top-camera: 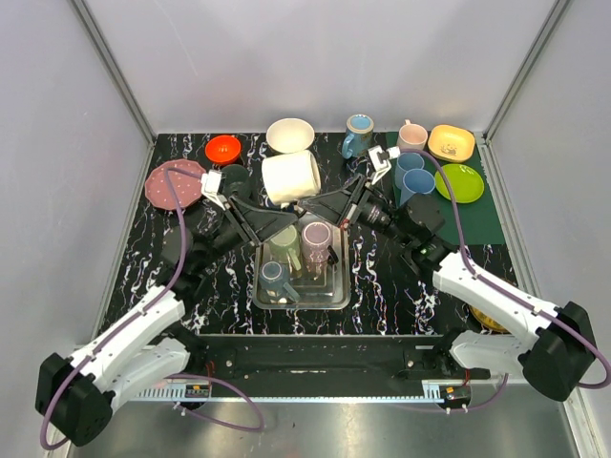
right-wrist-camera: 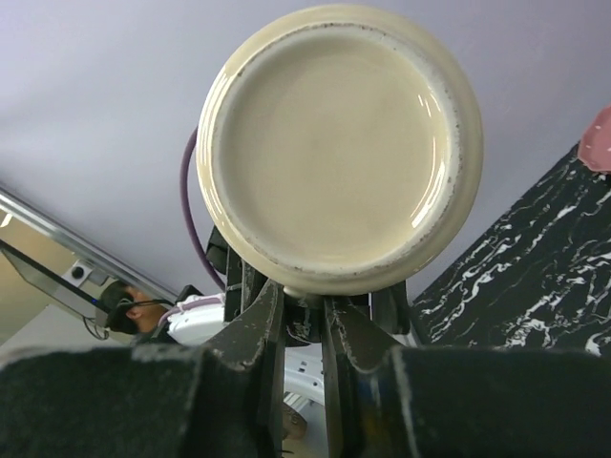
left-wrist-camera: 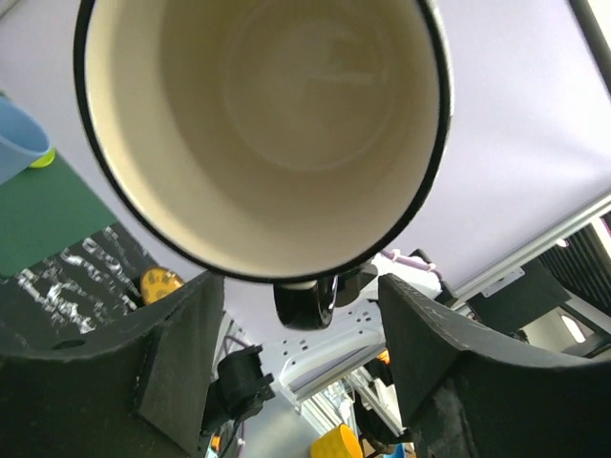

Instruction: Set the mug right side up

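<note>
**Operator:** Current step?

**Technician:** Judged mid-turn. The mug (top-camera: 291, 176) is in the air on its side, beyond the tray (top-camera: 342, 286). The right gripper (right-wrist-camera: 304, 320) is clamped on its handle (left-wrist-camera: 305, 307). The left gripper (left-wrist-camera: 298, 286) is spread wide and holds nothing.

**Operator:** Next?

**Technician:** Probably roll the rim upward, then set it down. The tray holds 3 cups (top-camera: 316, 236).
</note>
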`<state>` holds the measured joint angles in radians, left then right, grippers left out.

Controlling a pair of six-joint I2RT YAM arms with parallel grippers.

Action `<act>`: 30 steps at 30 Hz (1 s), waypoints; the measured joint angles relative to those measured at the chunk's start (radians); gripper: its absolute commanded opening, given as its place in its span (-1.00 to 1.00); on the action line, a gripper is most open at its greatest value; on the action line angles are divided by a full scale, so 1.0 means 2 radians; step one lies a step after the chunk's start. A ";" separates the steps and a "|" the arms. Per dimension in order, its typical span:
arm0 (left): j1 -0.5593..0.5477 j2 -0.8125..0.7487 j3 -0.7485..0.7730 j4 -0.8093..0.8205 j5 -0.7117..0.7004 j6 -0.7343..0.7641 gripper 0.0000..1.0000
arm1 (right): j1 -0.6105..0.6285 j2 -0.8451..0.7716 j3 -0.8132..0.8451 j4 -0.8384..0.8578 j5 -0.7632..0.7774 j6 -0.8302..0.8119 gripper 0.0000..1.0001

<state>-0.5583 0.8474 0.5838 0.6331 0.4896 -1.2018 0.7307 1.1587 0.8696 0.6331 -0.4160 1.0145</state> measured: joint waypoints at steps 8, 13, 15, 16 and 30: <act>0.000 0.043 0.000 0.119 -0.002 -0.047 -0.09 | -0.002 0.000 -0.018 0.056 -0.010 0.026 -1.00; 0.000 0.066 0.003 0.146 -0.001 -0.066 -0.46 | -0.004 -0.001 -0.027 0.075 -0.010 0.032 -1.00; 0.000 0.070 0.005 0.152 -0.001 -0.072 -0.62 | -0.006 -0.002 -0.028 0.071 -0.012 0.026 -1.00; 0.000 0.072 0.006 0.152 -0.001 -0.074 -0.82 | -0.007 -0.002 -0.028 0.070 -0.012 0.023 -1.00; -0.004 -0.013 0.064 -0.099 -0.018 0.069 -1.00 | -0.005 -0.057 0.006 -0.161 -0.027 -0.120 0.36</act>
<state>-0.5667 0.8219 0.7124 0.4343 0.4534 -1.0641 0.7204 1.0443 0.8825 0.3107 -0.4709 0.7746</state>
